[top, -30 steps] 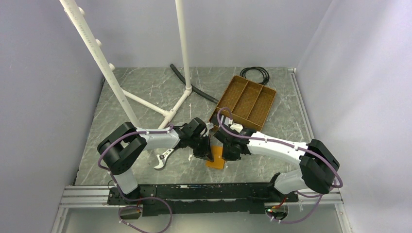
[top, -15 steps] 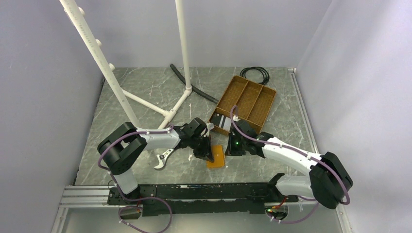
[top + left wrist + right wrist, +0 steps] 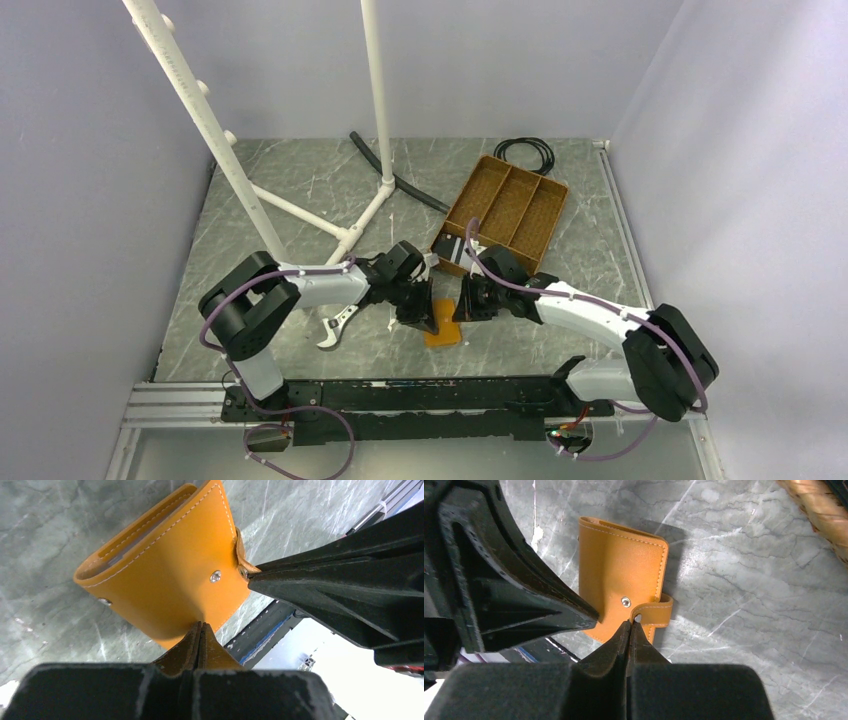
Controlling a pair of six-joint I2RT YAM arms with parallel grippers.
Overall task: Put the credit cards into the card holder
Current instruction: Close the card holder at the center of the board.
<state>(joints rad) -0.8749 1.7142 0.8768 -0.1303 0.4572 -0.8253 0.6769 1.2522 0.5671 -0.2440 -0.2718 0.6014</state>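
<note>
The orange-tan card holder [image 3: 446, 327] lies closed on the grey table between my two grippers. It also shows in the left wrist view [image 3: 165, 570] and the right wrist view [image 3: 619, 575]. Its snap strap [image 3: 656, 613] is bent over toward the cover. My left gripper [image 3: 200, 626] is shut and its tip presses on the holder's cover. My right gripper [image 3: 630, 623] is shut and its tip touches the strap's snap end. The black and partly white credit cards [image 3: 453, 252] lie in the near compartment of the brown tray.
The brown divided tray [image 3: 466, 190] stands behind the right gripper. A white pipe rack [image 3: 300, 210] stands at the back left, with a black hose [image 3: 400, 182] and a coiled cable [image 3: 525, 152]. A metal wrench-like tool [image 3: 338, 328] lies under the left arm.
My right gripper pulled back to the right off the holder, uncovering the cards, then came back left to the strap. The left gripper and the holder stayed put.
</note>
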